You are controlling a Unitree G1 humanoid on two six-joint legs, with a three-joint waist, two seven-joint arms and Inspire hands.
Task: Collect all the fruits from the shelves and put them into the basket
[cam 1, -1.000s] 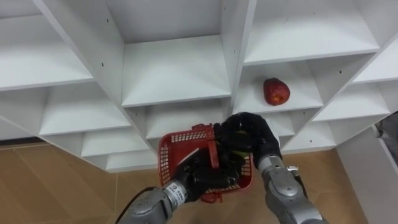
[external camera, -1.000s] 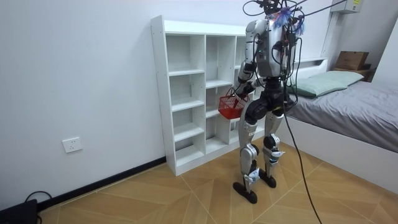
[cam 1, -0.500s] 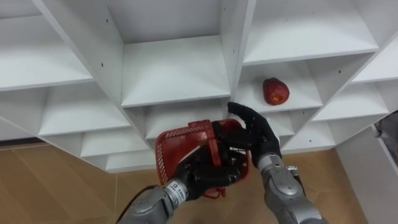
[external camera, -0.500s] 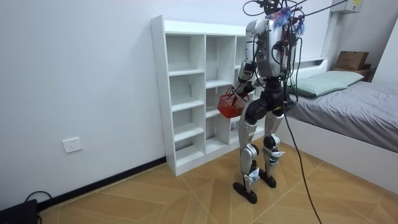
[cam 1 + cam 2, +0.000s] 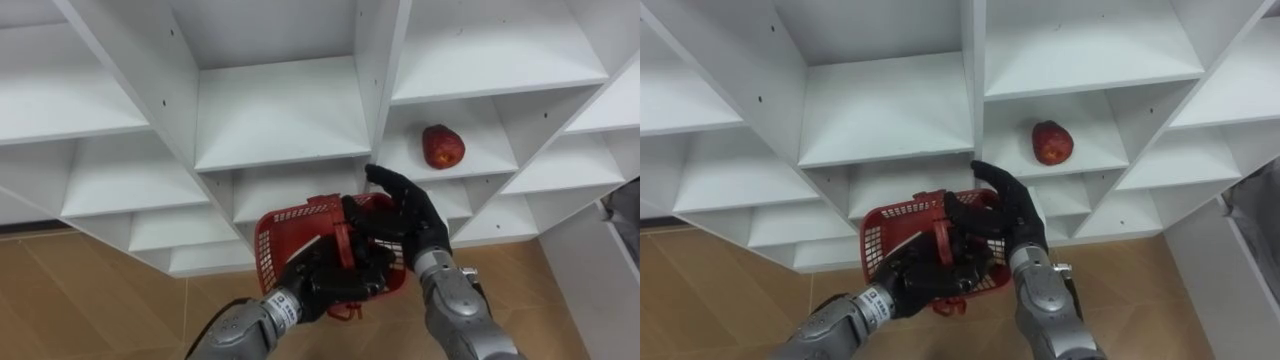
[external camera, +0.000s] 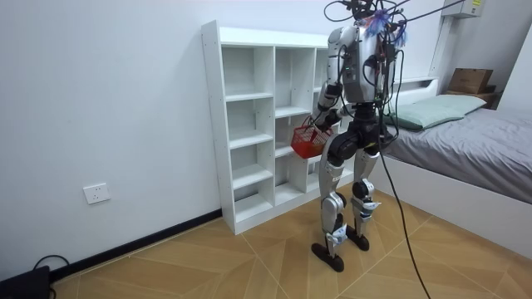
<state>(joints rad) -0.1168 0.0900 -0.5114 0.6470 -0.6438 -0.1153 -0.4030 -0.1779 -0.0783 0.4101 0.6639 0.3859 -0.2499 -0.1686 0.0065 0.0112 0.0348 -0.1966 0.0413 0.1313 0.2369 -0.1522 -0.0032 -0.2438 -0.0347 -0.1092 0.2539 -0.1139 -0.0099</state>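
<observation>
I stand facing a white closet (image 6: 258,124) of open shelves. A red apple (image 5: 444,146) lies on a shelf to the upper right, also seen as the apple (image 5: 1051,142). In front of the shelves I hold a red mesh basket (image 5: 275,235) level with the middle ones. My left hand (image 5: 325,280) is shut on its upright handle. My right hand (image 5: 405,215) hovers over the basket's right side, fingers straight and holding nothing, below and left of the apple. Both hands hide what lies in the basket. In the room view the basket (image 6: 309,143) hangs before my waist.
White shelf dividers (image 5: 375,80) separate the compartments around the apple. Wooden floor (image 5: 60,300) lies below. A bed (image 6: 474,141) stands to the room view's right, close behind me.
My right hand, curled low over the basket a second ago, has straightened its fingers and shifted a little. The basket wobbled slightly in my left hand. The apple has not moved.
</observation>
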